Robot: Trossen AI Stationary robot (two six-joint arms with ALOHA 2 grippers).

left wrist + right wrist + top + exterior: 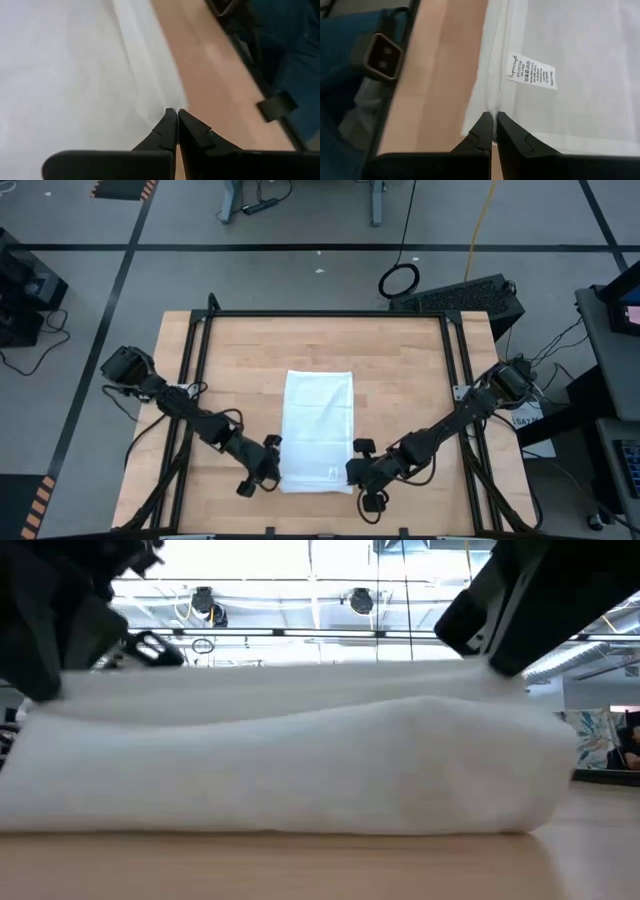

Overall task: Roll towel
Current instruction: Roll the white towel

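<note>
Towel (318, 430) lies flat mid-table, its near end just rolled. Your left gripper (268, 470) and right gripper (358, 470) have each pinched shut on that end's corners, beside the care label (531, 71).

Workroom surroundings, grey floor

Grey tiled floor (300, 275) with black tape lines (330, 247); coiled black cable (399, 279) beyond the wooden table's (400, 360) far edge; ceiling lights (360, 602) overhead.
</note>
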